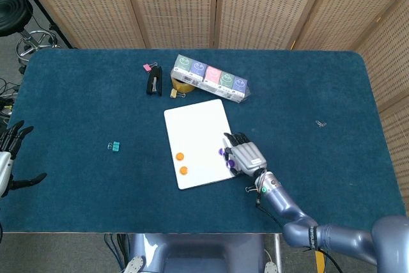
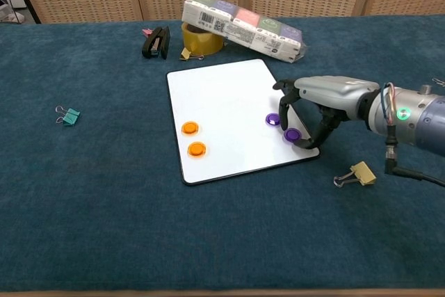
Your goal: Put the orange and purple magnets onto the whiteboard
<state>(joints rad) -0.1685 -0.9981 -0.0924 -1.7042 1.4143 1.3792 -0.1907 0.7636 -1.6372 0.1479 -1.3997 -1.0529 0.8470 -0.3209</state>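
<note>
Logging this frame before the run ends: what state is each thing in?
Whiteboard: flat on table.
Orange magnets: both on the whiteboard.
Purple magnets: both on the whiteboard.
Right hand: fingers apart over the nearer purple magnet.
Left hand: open, idle.
Gold binder clip: on table.

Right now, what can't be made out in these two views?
- Right hand: fingertip contact with the nearer purple magnet is unclear in chest view; head view shows that magnet by the fingertips.
- Left hand: cut off by head view's edge, absent from chest view.
- Yellow tape roll: partly hidden behind the box.
</note>
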